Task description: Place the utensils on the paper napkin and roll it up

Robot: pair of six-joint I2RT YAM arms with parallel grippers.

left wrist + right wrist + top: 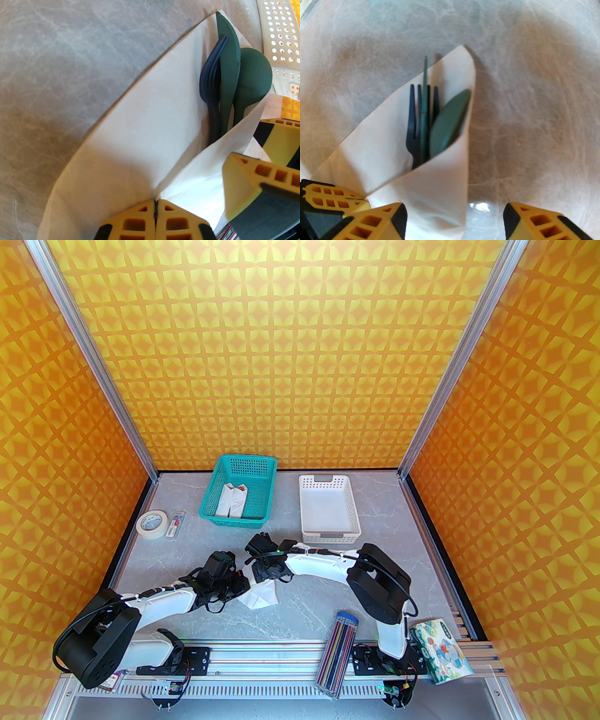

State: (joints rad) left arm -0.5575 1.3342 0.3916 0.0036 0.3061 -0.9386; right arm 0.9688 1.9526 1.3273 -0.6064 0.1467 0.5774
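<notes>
- The paper napkin [140, 140] is thin white paper, soft and matt
- The fork [209, 79] is dark plastic, smooth and a little shiny
- The knife [228, 70] is green plastic, matt, with tiny ridges along one edge
- The spoon [254, 72] is green plastic, smooth and matt
- The table [187, 540] looks like grey stone with pale veins, smooth and a bit shiny
- The left gripper [155, 205] and the right gripper [454, 211] are yellow plastic, matt, with square holes
- The teal basket [247, 458] and the white basket [328, 535] are plastic, full of small holes
- The rail [281, 652] is silver metal with long grooves
</notes>
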